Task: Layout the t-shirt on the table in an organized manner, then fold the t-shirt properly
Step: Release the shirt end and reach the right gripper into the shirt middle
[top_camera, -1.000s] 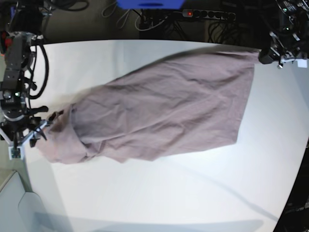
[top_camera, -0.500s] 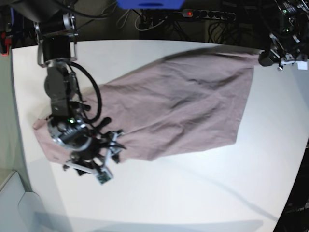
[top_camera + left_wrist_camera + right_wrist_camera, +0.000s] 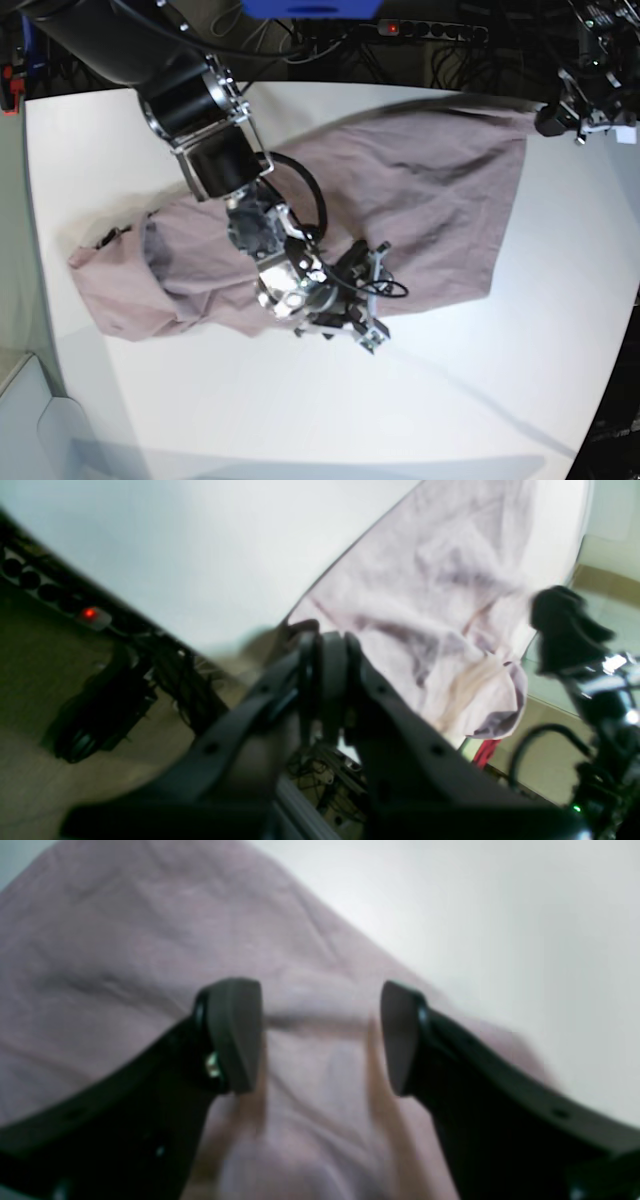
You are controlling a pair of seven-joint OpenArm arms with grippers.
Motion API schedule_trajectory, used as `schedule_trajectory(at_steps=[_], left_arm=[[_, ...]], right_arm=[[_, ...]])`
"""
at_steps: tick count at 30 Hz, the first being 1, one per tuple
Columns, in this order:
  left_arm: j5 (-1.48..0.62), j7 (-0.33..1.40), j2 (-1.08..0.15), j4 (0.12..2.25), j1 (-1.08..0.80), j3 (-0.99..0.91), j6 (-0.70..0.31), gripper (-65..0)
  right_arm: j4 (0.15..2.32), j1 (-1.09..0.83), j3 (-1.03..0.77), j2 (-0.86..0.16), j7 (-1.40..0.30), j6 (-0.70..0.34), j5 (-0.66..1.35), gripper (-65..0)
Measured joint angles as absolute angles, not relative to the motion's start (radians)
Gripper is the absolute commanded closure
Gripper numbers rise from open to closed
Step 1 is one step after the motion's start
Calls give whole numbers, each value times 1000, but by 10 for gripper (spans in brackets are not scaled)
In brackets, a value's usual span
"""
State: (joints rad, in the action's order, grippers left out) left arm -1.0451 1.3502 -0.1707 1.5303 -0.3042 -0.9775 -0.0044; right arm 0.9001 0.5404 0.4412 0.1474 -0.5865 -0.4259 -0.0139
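Shirt spread mid-frame, one corner pinned.

I see the t-shirt (image 3: 380,200) across the table (image 3: 300,410); my right gripper (image 3: 362,300) hovers wide over its lower edge (blurry), left gripper (image 3: 548,115) clamped on its upper-right corner.

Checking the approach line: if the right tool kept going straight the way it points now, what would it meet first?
Most likely the t-shirt: the right tool stands open with pink cloth filling the gap ahead of its pads. How far off the cloth lies is unclear.
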Motion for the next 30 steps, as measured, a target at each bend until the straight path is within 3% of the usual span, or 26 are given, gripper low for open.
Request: schedule_trajectory(at_steps=[6, 8, 10, 13, 17, 24, 30], left_arm=[[-1047, 1347, -170, 1530, -302, -974, -4, -3], [-1046, 1346, -169, 1530, -301, -974, -4, -3], [-1047, 1346, -169, 1530, -300, -974, -5, -3], [-1046, 1346, -169, 1530, -301, -974, -5, -3], [-1047, 1346, -169, 1529, -299, -974, -5, -3], [-1052, 1347, -168, 1527, -302, -974, -4, -3], [-1058, 1347, -168, 1527, -307, -975, -7, -3]], right_arm=[[750, 550, 452, 147, -422, -425, -14, -371], [715, 550, 453, 147, -397, -425, -14, -340], [678, 553, 453, 147, -350, -423, -8, -240], [636, 564, 453, 147, -309, -422, 0, -6], [661, 587, 451, 150, -356, -400, -15, 0], [914, 665, 366, 146, -354, -269, -11, 0], [932, 682, 372, 155, -353, -265, 0, 0]])
